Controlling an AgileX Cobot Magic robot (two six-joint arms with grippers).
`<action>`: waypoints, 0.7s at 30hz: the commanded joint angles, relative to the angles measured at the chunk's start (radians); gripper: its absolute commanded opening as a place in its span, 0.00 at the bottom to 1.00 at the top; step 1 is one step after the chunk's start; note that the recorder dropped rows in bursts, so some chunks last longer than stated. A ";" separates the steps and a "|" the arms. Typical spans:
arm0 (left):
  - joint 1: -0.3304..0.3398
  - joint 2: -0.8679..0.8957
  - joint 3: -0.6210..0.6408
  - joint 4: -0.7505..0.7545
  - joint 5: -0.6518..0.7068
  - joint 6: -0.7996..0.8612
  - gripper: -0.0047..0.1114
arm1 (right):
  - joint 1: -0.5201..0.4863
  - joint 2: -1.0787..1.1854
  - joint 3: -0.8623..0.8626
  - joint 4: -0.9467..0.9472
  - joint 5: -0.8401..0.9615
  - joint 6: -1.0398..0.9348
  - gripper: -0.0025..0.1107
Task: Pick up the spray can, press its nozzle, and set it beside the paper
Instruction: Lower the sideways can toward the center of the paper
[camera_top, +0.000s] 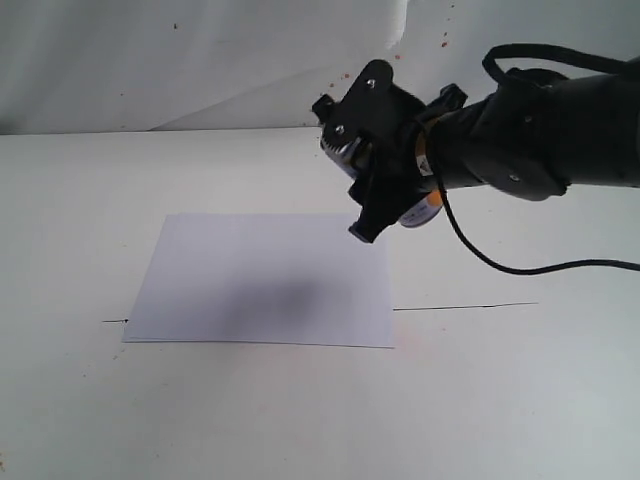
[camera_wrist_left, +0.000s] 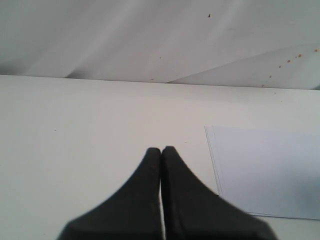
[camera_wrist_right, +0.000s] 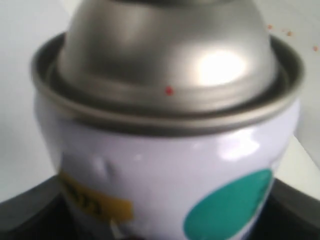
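My right gripper (camera_top: 372, 205) hangs in the air over the far right corner of the paper (camera_top: 265, 275), shut on the spray can (camera_top: 422, 207). Only a white and orange bit of the can shows there behind the black fingers. The right wrist view is filled by the spray can (camera_wrist_right: 165, 165): silver shoulder, white body, green dot and yellow label strip, with dark fingers (camera_wrist_right: 30, 215) at either side. The nozzle lies beyond the frame's edge. My left gripper (camera_wrist_left: 161, 150) is shut on nothing, low over the white table beside the paper (camera_wrist_left: 270, 170). It is outside the exterior view.
A thin black line (camera_top: 465, 306) runs across the table from the paper's right edge. The right arm's black cable (camera_top: 530, 268) droops over the table. A white backdrop sheet (camera_top: 200, 60) with small orange specks stands behind.
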 joint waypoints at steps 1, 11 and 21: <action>-0.003 -0.004 0.005 0.000 -0.011 0.000 0.04 | 0.026 -0.022 -0.008 0.214 0.079 -0.320 0.02; -0.003 -0.004 0.005 0.000 -0.011 0.000 0.04 | 0.035 -0.022 -0.175 0.500 0.341 -0.681 0.02; -0.003 -0.004 0.005 0.000 -0.011 0.000 0.04 | 0.035 0.000 -0.195 0.500 0.318 -0.653 0.02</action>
